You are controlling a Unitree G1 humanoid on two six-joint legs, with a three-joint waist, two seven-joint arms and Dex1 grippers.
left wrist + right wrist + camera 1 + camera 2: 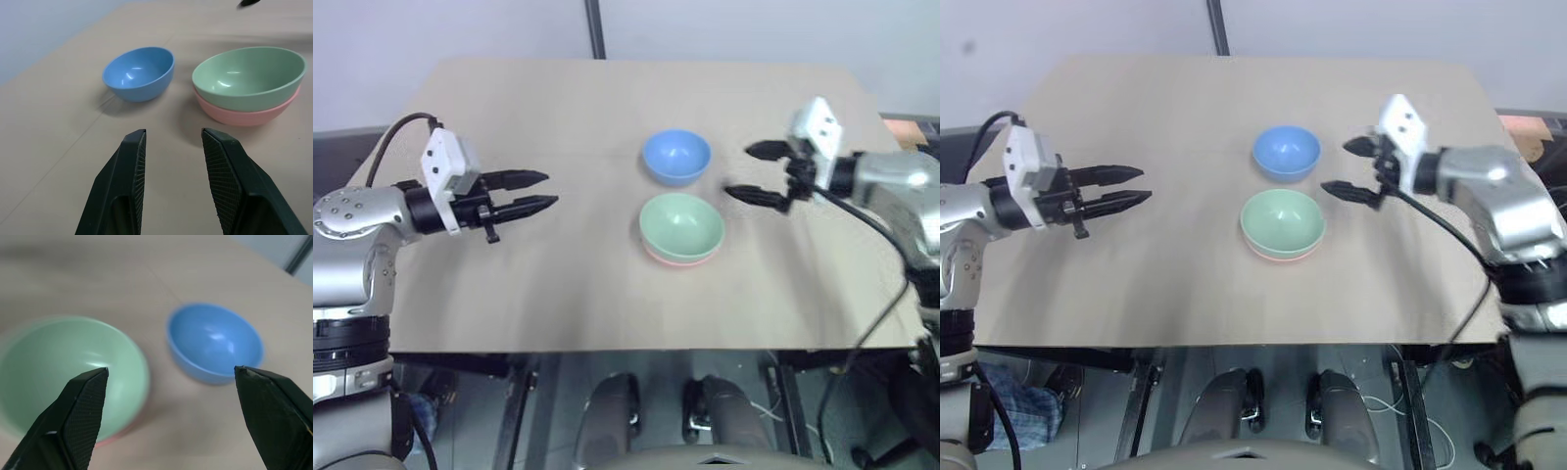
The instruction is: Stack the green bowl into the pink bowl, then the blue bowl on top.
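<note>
Green bowl (681,225) already sits nested inside the pink bowl (680,258), whose rim shows as a thin salmon edge beneath it, near the middle of the bench (509,294). So the first half of the job looks done, and the step in hand is the second: getting the blue bowl (676,157) on top of the pair. The blue bowl stands upright on the bench just behind the stack, close to it but not touching.

The right hand (754,172) hangs above the bench just to the right of the blue bowl, its fingers spread wide and empty, pointing toward the bowls. It seems the one placed to make the pick. The left hand (536,192) is well off to the left of the bowls, fingers partly apart with nothing between them.

As I judge it, the next move calls for the right hand to close in on the near wall of the blue bowl, one finger inside the rim and one outside, and pinch it. The plastic looks smooth and thin, so a shallow grip might slip. Then lift clear, carry it over the green bowl, and lower it level so it seats without knocking the stack.
</note>
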